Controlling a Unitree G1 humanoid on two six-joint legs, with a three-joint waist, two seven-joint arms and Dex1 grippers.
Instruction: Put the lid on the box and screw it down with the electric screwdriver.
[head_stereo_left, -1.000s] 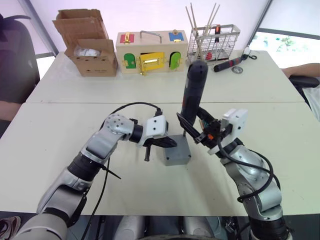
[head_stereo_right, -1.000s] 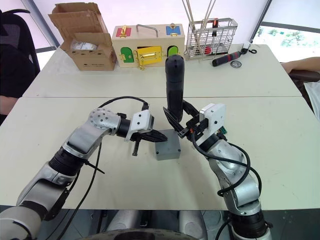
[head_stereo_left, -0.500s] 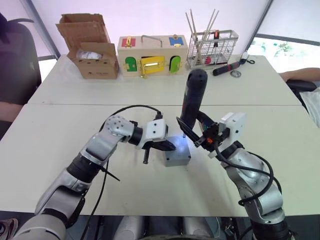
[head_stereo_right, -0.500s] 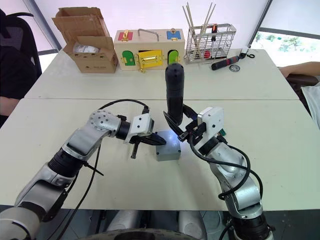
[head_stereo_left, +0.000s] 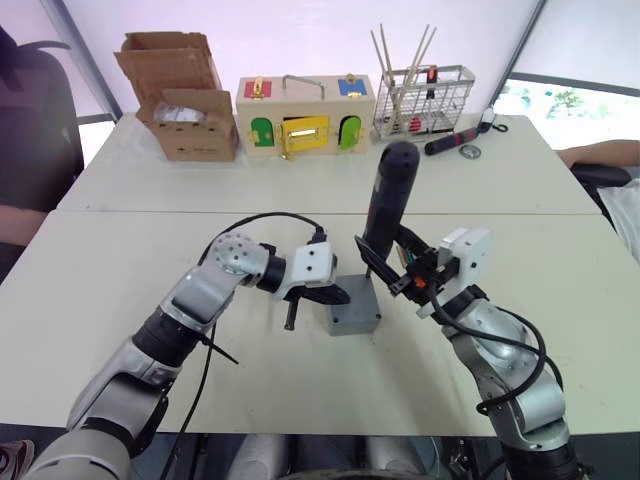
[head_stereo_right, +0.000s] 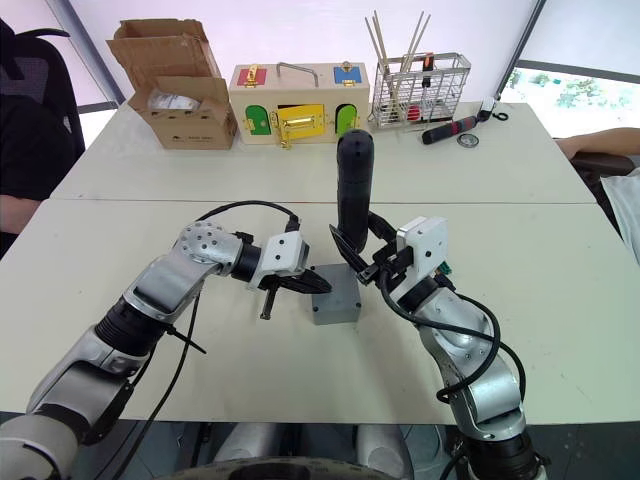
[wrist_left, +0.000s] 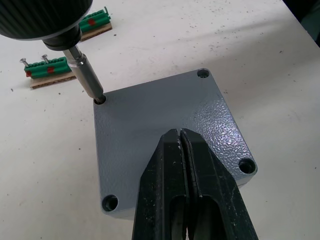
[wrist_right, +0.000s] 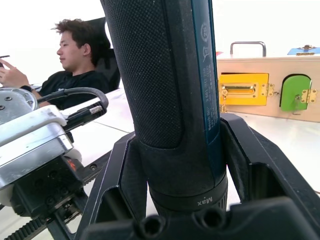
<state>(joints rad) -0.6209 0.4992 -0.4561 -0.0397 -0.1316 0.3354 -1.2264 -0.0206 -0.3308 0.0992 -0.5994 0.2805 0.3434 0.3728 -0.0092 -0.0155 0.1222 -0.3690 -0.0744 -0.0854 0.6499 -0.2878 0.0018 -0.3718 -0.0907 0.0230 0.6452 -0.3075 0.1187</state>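
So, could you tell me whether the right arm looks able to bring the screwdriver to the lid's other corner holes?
Probably yes: the left pincer, shut, presses mid-lid, leaving the corner holes uncovered for the electric screwdriver.

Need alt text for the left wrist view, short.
The metal bit of the dark electric screwdriver sits in a corner screw hole of the flat grey plastic lid, while the shut black left gripper presses on the lid. Green screw strips lie on the white table.
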